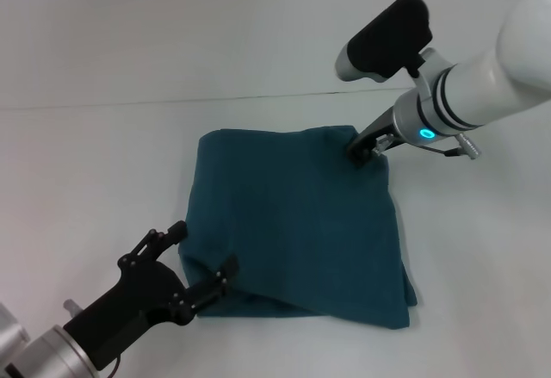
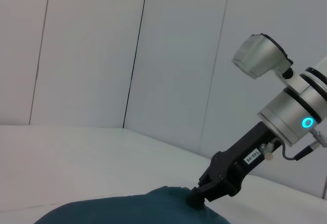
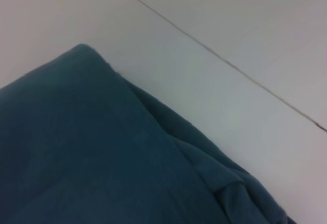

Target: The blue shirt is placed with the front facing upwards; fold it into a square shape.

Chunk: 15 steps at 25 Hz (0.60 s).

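Across the middle of the white table [image 1: 103, 163], the blue shirt [image 1: 297, 223] lies folded into a rough four-sided pad, well apart from every table edge that shows. Its material is a soft, matte teal knit with shallow creases; only plain cloth faces up, with no lettering visible. The outline is slightly skewed: the far edge runs nearly straight, the side toward the robot's right bulges outward, and the near right corner ends in a small rounded lobe. The pad's long axis runs from the far side of the table toward the near side, though the shape is close to square. A folded layer laps diagonally across the near edge, and stacked layers show at the far right corner in the right wrist view.

The right gripper [image 1: 360, 151], black-fingered on a white and silver arm with a lit blue ring, is set on the shirt's far right corner. Its jaws are pinched together on the cloth there.

The left gripper [image 1: 203, 263], matte black, sits at the shirt's near left corner. Its jaws are spread wide, with the lower finger hovering above the near edge of the fabric and nothing held.
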Each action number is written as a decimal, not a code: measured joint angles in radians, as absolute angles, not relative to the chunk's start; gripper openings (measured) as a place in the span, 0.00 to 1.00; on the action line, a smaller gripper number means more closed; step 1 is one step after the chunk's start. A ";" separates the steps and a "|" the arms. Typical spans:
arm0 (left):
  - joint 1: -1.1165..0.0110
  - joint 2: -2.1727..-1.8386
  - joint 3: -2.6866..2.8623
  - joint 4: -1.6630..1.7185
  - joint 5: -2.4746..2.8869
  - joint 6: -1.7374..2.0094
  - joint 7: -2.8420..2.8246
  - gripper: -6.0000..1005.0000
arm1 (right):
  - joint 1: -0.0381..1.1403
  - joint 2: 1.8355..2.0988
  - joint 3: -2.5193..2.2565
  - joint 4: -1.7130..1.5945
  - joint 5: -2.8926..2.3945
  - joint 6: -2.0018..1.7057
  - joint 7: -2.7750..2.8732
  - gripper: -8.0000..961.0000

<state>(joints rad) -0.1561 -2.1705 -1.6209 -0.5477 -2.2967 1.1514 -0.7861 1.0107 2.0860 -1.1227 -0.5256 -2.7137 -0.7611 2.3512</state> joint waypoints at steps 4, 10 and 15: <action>-0.155 -2.169 -1.620 -0.547 -2.293 1.154 -0.785 0.93 | 0.972 2.093 -1.129 -0.595 -2.714 -0.774 2.352 0.02; -0.156 -2.169 -1.618 -0.546 -2.291 1.159 -0.785 0.93 | 0.975 2.096 -1.158 -0.602 -2.707 -0.774 2.351 0.02; -0.157 -2.169 -1.617 -0.543 -2.290 1.161 -0.785 0.93 | 0.981 2.098 -1.200 -0.597 -2.686 -0.754 2.351 0.02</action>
<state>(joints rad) -0.1565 -2.1690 -1.6172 -0.5429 -2.2901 1.1612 -0.7854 0.9807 2.0984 -1.1995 -0.5966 -2.6862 -0.7538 2.3510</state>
